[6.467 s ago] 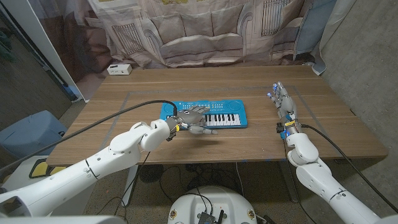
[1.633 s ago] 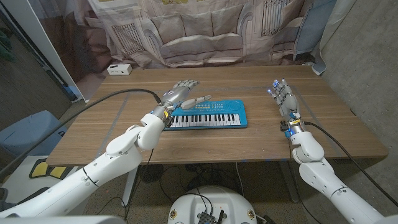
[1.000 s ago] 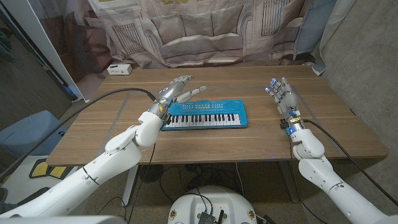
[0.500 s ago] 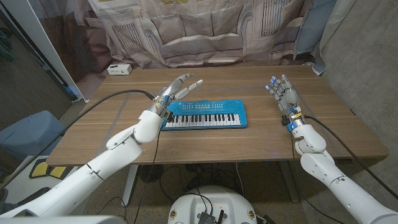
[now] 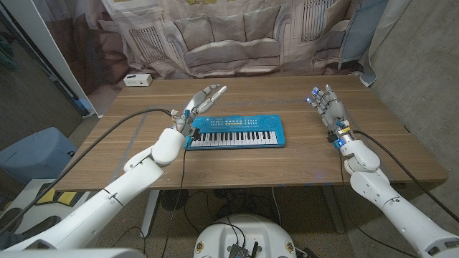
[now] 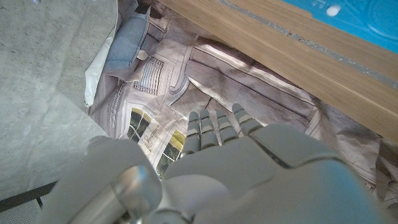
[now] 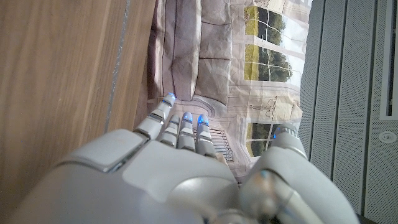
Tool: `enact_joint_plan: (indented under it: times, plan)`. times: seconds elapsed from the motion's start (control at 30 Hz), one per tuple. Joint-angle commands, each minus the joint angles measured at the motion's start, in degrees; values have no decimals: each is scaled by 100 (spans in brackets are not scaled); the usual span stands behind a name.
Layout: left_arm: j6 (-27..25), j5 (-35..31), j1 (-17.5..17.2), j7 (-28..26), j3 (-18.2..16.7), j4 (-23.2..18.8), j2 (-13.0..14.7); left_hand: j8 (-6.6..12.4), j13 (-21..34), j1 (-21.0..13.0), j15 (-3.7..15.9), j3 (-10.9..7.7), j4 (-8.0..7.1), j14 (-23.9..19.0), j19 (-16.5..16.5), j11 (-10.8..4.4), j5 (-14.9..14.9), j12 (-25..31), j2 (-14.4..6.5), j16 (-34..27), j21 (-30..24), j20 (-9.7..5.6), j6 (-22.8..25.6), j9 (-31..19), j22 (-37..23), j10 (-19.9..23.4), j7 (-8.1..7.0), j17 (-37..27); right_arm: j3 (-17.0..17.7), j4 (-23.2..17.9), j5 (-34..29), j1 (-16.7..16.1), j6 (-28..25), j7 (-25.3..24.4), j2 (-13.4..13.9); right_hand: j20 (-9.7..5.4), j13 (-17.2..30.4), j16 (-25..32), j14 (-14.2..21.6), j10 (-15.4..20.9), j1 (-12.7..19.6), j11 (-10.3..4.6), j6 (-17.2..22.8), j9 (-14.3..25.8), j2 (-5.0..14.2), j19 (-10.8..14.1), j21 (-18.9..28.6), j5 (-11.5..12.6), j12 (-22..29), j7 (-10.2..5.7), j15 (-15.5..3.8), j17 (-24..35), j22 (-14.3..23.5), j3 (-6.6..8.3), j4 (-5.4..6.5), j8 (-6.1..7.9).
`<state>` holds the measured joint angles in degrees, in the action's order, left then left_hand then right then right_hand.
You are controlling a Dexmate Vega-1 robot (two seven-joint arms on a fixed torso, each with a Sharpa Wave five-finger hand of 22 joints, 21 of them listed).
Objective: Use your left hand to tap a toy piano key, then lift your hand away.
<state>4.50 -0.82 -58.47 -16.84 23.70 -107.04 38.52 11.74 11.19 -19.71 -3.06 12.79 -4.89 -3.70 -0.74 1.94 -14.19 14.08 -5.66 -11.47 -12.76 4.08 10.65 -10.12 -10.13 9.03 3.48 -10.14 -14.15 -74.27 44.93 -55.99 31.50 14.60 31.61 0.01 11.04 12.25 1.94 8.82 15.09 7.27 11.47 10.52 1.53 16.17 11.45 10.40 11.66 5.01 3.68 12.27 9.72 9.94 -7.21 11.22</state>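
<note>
Evidently light, rigid plastic with springy keys, the toy piano lies mid-table, needing only a fingertip tap; left hand, fingers apart and empty, hovers at its ten o'clock.

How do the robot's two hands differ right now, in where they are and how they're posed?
The left hand is raised by the far left corner of the blue toy piano, fingers stretched toward the curtain; the right hand stands far from the piano, near the table's right side. The right hand's fingertips glow blue; the left's show no glow. Both are open and hold nothing.
</note>
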Motion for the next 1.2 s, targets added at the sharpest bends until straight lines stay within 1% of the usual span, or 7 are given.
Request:
enact_joint_plan:
  times: [0.03,0.33,0.4,0.57,0.8,1.03,1.2]
  plan:
    - [252,504,-80,38,-57,95,-41,-6,0,-57,27,33,7,-58,-14,-2,10,16,-10,-8,-12,11,63,-20,-7,44,-13,-6,-1,201,27,134,80,195,-53,-14,27,-14,6,28,-21,-10,50,19,40,39,-21,19,30,13,40,3,20,-10,-2,5]
    - [653,862,-31,296,-267,321,124,-2,-1,-73,29,32,13,-69,-4,-7,15,16,-17,3,9,15,104,-20,-7,82,-3,-6,-113,-91,-341,27,116,-282,-108,-20,27,-16,5,31,-15,-4,45,19,43,50,-17,20,28,18,39,1,20,-10,-6,2]
    - [746,882,15,332,-293,442,146,2,-1,-95,26,23,19,-74,-124,35,22,7,-37,15,-20,-70,153,-20,-9,100,13,-6,-134,-106,-448,27,132,-342,-73,-17,27,-11,19,32,-14,-7,47,19,43,55,-16,21,27,12,31,1,19,-10,-7,2]
    - [952,1181,121,537,-332,743,110,0,-2,-137,-22,7,33,-158,-405,99,37,3,-67,7,-94,-137,221,-21,-13,163,83,-7,-132,-193,-462,5,37,-464,-30,-17,27,-10,23,32,-15,-12,48,19,41,60,-15,21,26,15,32,1,19,-13,-7,2]
    - [1587,1688,238,886,-341,1220,-86,-11,-3,-153,-24,3,40,-203,-441,107,45,2,-73,1,-92,-112,223,-21,-15,193,103,-8,-141,69,-308,165,159,-331,-216,-15,27,-11,24,35,-14,-11,40,19,40,66,-14,21,24,18,35,0,19,-16,-8,-2]
    - [1820,1937,199,901,-467,1442,-157,-21,-4,-174,-14,-4,48,-213,-371,61,53,-8,-83,10,-46,-81,226,-21,-14,205,88,-8,-199,133,-473,240,195,-455,-251,-15,27,-13,22,27,-9,-15,39,19,45,68,-15,23,19,21,33,-1,19,-15,-10,-3]
    - [1970,2213,355,1205,-431,1769,-227,-20,-4,-197,-1,-17,56,-211,-379,67,58,-7,-100,20,-37,-78,245,-21,-13,230,84,-8,-206,216,-470,278,247,-405,-258,-17,27,-14,22,27,-9,-16,38,19,43,71,-15,23,18,19,29,-1,19,-18,-12,-4]
